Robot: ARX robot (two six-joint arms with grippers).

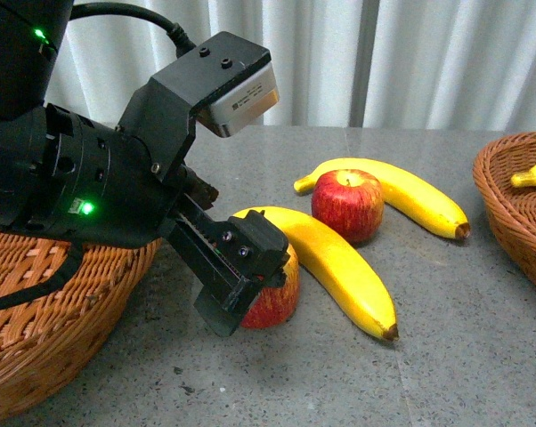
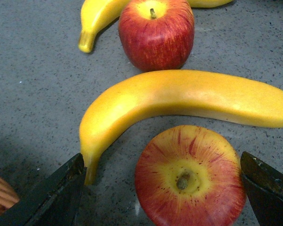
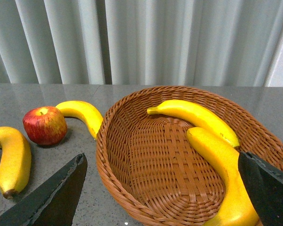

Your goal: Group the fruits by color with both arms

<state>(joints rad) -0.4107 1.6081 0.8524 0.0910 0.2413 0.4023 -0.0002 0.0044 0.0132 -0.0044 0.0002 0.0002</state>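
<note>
My left gripper [image 1: 250, 285] [image 2: 162, 160] is open and low over the table, its fingers on either side of a red apple [image 2: 191, 176] [image 1: 277, 302] without touching it. A yellow banana [image 2: 179, 101] [image 1: 339, 262] curves just beyond that apple. Farther off stand a second red apple [image 1: 348, 205] [image 2: 155, 33] and another banana [image 1: 410, 191]. My right gripper [image 3: 160, 157] hangs open above a wicker basket [image 3: 132, 155] holding two bananas [image 3: 193, 115] [image 3: 221, 160]. In the front view the right arm is out of sight.
A wicker basket [image 1: 54, 320] sits at the near left under my left arm. The right basket [image 1: 517, 205] stands at the table's right edge with a banana [image 1: 535, 174] showing. White curtains close off the back.
</note>
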